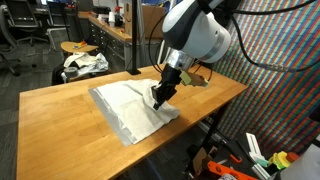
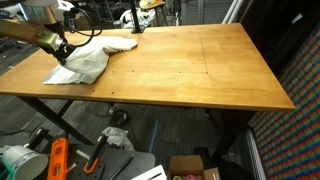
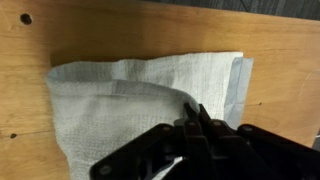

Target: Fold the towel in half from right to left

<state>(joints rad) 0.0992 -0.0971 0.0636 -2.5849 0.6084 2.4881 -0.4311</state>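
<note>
Wrist view has the black two-fingered gripper (image 3: 193,122) entering from 6 o'clock. Its jaws are pressed together, pinching a raised fold of the large, thin, light-grey rectangular cloth towel (image 3: 120,95). The towel spreads from the centre toward 9 o'clock on the light brown wooden table (image 3: 120,30), with its greyer edge band at 3 o'clock. In an exterior view the towel (image 2: 90,62) lies rumpled at the table's 10 o'clock corner. A bundle of white fabric with dark patches (image 1: 85,63) sits off the table, toward 10 o'clock.
</note>
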